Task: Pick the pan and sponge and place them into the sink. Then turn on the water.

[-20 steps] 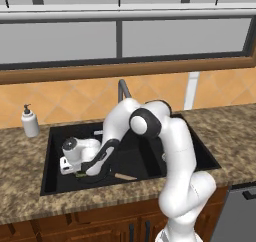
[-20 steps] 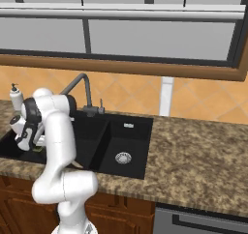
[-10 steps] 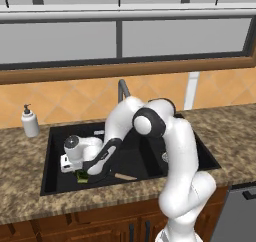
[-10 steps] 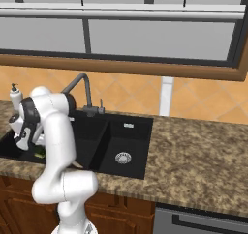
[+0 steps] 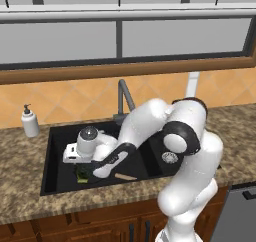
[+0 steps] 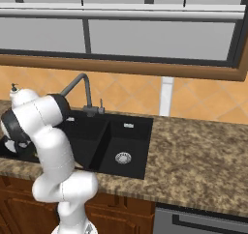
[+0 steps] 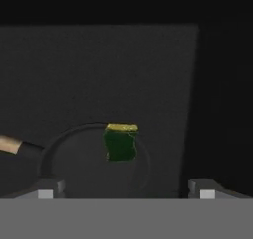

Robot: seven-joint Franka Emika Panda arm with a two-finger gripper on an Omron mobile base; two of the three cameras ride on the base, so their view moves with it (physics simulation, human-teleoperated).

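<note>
The sponge (image 7: 120, 143), green with a yellow edge, lies inside the round black pan (image 7: 74, 164) on the floor of the sink's left basin (image 5: 55, 161). The pan's tan handle end (image 5: 125, 176) points toward the front right. My gripper (image 7: 126, 191) hangs open just above the sponge (image 5: 81, 177), its fingertips (image 7: 47, 188) wide apart and touching nothing. In the left base view the gripper (image 5: 84, 167) reaches down into the left basin. No water shows at the faucet (image 5: 122, 93).
A white soap dispenser (image 5: 30, 122) stands on the granite counter left of the sink. The right basin has a silver drain (image 6: 122, 157). My own arm arches over the basin divider. A dishwasher front (image 5: 242, 211) is at lower right.
The jaws have spread wide and the sponge now lies free in the pan. The hand has lifted slightly above it.
</note>
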